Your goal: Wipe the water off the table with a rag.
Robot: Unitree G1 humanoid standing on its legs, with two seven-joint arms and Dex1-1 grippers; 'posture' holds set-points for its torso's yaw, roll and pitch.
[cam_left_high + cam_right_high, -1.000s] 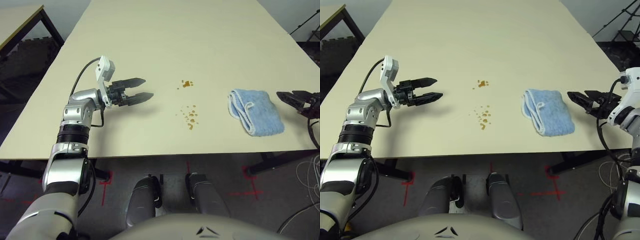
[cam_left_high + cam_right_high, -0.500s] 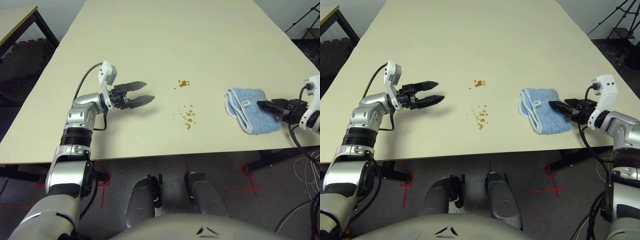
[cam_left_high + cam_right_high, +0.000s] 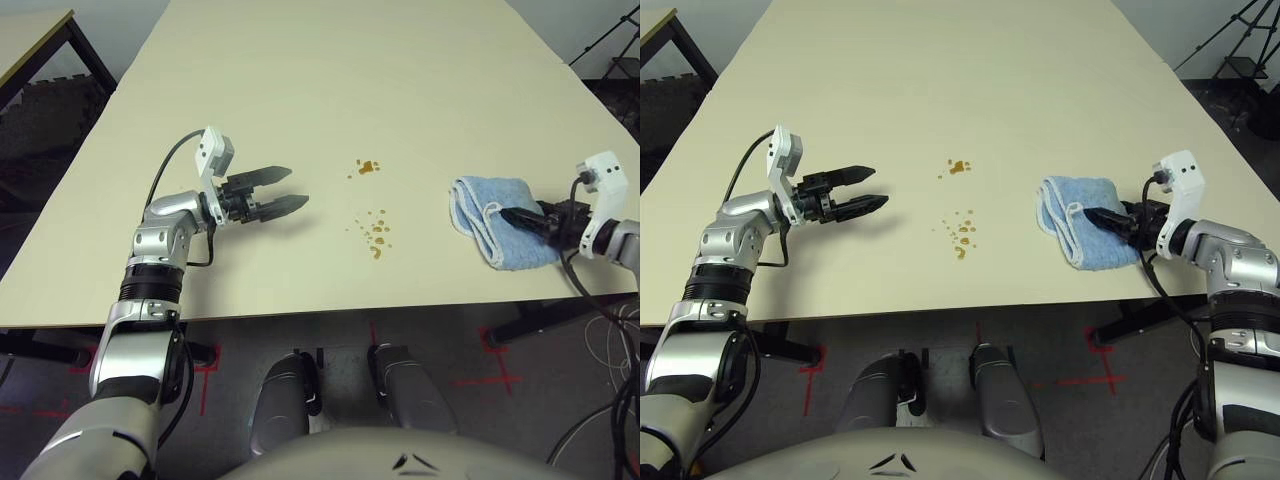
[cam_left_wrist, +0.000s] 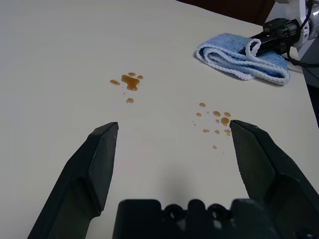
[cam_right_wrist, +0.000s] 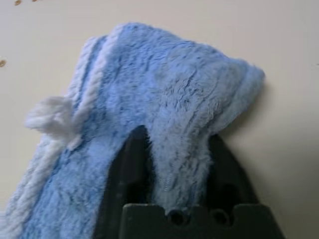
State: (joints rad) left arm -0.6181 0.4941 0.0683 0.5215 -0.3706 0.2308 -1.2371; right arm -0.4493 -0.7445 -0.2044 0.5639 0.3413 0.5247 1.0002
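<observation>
The robot's right hand [image 5: 177, 135], two black fingers on a silver arm, is closed on the soft light blue terry rag with white stitched edging [image 3: 497, 193]. Its fingers stand partway apart, with a thick fold of the cloth bunched up between them, one finger on each side of the fold. The robot's left hand [image 3: 298, 186], also with two black fingers, is wide open, with nothing between them; it hangs above the large pale cream-beige table [image 3: 300, 80], casting a soft shadow on the top.

The rag lies on the table near its robot-side edge, toward the robot's right. It is folded and rumpled, its layered white borders running along the side that faces the water, and a small white loop stands up near that border.

The amber-brown water [image 3: 377, 240] lies on the table between the left hand and the rag, touching neither. It forms two clusters: the one farther from the robot has a larger irregular splotch with a few small drops around it, and the nearer one is a looser scatter of many small drops with a slightly bigger one at its near end.
</observation>
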